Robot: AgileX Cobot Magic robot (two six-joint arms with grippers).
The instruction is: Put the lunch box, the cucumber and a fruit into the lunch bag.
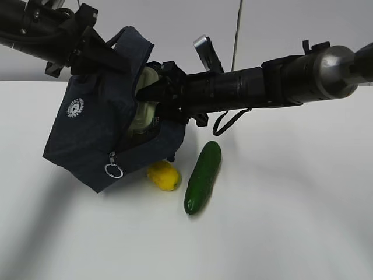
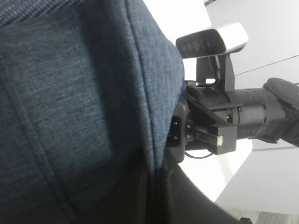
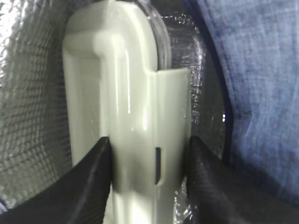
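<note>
Lunch box (image 3: 126, 116): on edge, long axis pointing into the lunch bag (image 1: 87, 134), halfway through its mouth.
Right tool (image 1: 152, 96): clamped on the box.
Left tool (image 1: 87, 41): closed on the bag's top, tilting it.
Cucumber (image 1: 203, 177), fruit (image 1: 164, 175): desk middle, beside the bag, nearer the right arm.

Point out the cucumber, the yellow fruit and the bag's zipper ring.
cucumber (image 1: 203, 177), exterior view, middle of its body.
yellow fruit (image 1: 164, 175), exterior view, its upper side.
zipper ring (image 1: 113, 170), exterior view, the metal loop.
</note>
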